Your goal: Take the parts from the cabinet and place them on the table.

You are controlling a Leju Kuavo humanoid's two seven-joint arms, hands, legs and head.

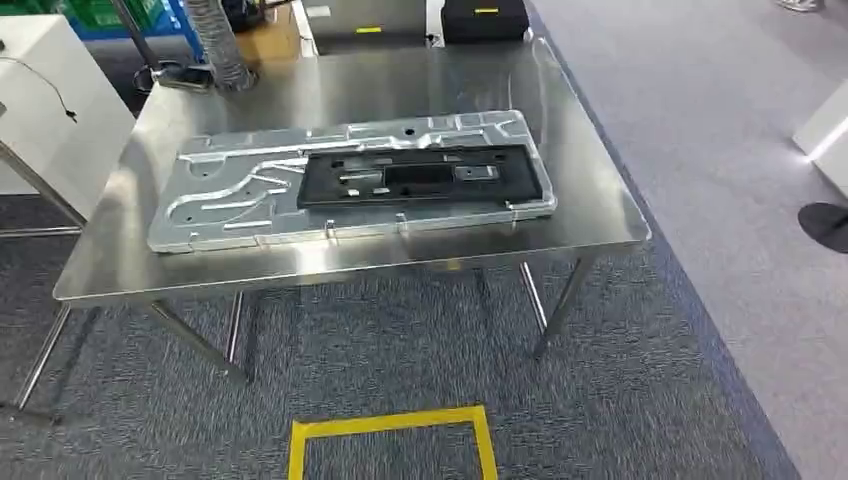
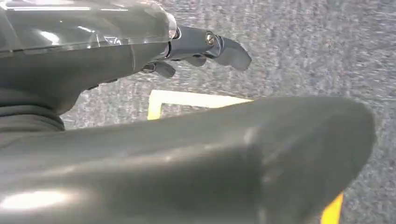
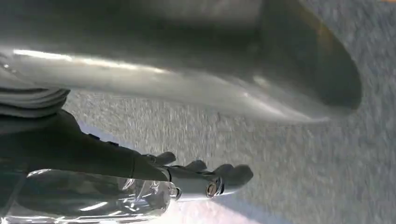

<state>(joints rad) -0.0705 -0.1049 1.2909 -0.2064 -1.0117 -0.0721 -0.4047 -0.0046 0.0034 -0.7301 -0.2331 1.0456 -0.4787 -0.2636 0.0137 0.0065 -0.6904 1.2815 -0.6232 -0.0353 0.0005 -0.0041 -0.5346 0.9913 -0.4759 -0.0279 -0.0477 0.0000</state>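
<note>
A large silver stamped metal panel [image 1: 230, 195] lies flat on the steel table [image 1: 590, 215]. On its right half rests a long black panel part [image 1: 420, 175]. My left hand [image 2: 196, 49] hangs above the grey carpet, fingers stretched out and holding nothing. In the right wrist view my right hand [image 3: 196, 179] hangs over the carpet in the same way, with nothing in it.
A yellow tape square [image 1: 392, 440] marks the carpet in front of the table. At the table's far edge are a grey ribbed hose [image 1: 215, 45] and a black case [image 1: 484, 18]. White furniture [image 1: 40, 90] stands at the left and a dark round base [image 1: 825, 222] at the right.
</note>
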